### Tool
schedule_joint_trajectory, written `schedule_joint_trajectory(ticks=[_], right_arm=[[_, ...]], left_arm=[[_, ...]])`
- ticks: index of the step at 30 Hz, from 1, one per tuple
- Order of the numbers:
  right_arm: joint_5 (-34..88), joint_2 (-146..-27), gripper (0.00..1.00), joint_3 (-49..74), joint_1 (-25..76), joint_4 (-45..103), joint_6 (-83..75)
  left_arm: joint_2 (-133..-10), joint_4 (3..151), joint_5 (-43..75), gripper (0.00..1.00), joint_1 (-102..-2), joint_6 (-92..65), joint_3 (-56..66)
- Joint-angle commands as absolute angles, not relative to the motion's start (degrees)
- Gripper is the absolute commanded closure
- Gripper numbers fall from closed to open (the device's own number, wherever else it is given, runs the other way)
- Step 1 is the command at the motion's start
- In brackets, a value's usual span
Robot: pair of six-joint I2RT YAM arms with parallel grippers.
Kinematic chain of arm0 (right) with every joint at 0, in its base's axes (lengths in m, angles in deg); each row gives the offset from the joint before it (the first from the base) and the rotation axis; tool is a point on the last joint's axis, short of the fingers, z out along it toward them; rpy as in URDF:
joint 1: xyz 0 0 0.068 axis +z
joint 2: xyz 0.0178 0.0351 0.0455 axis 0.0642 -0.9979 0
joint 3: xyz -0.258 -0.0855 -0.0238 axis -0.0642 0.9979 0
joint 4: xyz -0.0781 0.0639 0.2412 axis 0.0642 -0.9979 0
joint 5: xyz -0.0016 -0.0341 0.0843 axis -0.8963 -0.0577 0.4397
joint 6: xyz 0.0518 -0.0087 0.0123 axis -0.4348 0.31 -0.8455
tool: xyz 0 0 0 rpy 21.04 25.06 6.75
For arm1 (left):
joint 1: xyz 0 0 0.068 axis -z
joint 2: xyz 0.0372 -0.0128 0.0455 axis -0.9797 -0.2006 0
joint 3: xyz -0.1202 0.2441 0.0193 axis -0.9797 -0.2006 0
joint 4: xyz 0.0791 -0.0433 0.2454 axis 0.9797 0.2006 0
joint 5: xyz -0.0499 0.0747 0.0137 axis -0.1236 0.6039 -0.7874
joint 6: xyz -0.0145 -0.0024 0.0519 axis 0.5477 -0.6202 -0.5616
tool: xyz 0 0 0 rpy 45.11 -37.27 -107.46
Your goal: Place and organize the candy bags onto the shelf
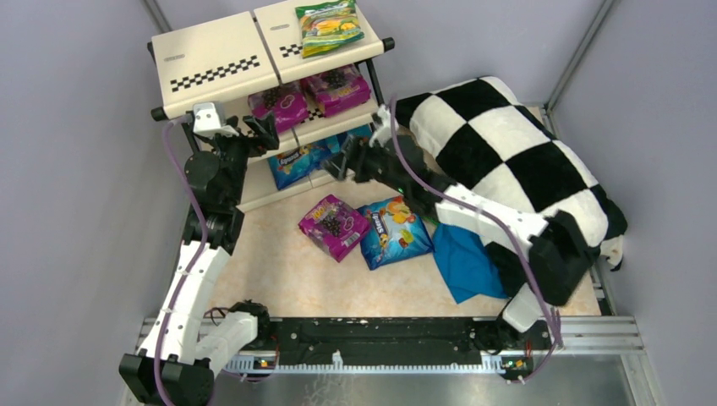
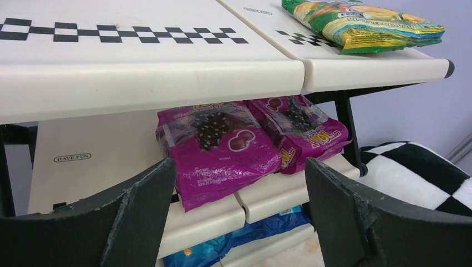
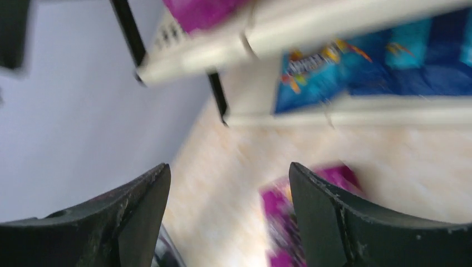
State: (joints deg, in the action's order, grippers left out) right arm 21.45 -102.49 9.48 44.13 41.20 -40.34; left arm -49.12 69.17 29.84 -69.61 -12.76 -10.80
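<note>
Left fingers and right fingers wide, empty; bottom-tier blue candy bags partly hidden.

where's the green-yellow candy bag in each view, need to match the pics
Top external: glossy green-yellow candy bag lies on the top tier's right panel, upper centre.
Left wrist: same bag at upper right, on the top tier.
Right wrist: not in it.
Shared landmark: the cream three-tier shelf with magenta-purple bags on its middle tier.

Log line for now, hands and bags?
left hand open; right hand open; shelf: green bag top, purple bags middle, blue bags bottom; table: loose purple bag, loose blue bag
</note>
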Motion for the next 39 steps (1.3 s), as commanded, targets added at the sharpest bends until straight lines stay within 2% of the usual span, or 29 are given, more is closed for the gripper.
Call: schedule_joint_trajectory(ticks=[1, 5, 7, 10, 15, 23, 27, 32, 39], right_arm=[[23.54, -89.03, 0.22, 26.52, 42.73, 38.43, -22.59], [18.91, -79.76, 0.21, 34.56, 42.51, 29.72, -19.25], [18.5, -76.44, 0.19, 38.18, 42.5, 29.55, -24.33], [26.29, -75.06, 0.18, 45.52, 42.53, 37.04, -35.78], [32.92, -78.03, 0.2, 53.64, 43.95, 49.81, -49.25], [32.59, -87.97, 0.2, 53.38, 46.54, 58.27, -61.51], [33.08, -95.58, 0.21, 55.09, 46.5, 68.67, -67.81], [31.76, -103.28, 0.23, 52.99, 46.5, 69.47, -71.58], [26.85, -102.98, 0.23, 54.32, 43.31, 67.63, -71.47]], left_arm=[[-48.81, 66.44, 28.68, 0.09, -69.9, -11.61, -9.67], [-49.1, 66.57, 28.45, 0.08, -70.07, -11.16, -9.58], [-49.27, 66.67, 28.44, 0.08, -70.08, -10.93, -9.57], [-49.39, 66.76, 29.02, 0.08, -70.04, -11.05, -9.65], [-49.5, 67.28, 31.56, 0.07, -68.51, -12.44, -9.66], [-48.37, 67.36, 37.95, 0.06, -61.41, -18.09, -9.75], [-48.16, 67.21, 38.49, 0.06, -60.96, -18.4, -9.75], [-48.07, 67.21, 37.45, 0.06, -60.98, -17.81, -9.66], [-48.2, 67.14, 37.52, 0.05, -61.02, -17.64, -9.67]])
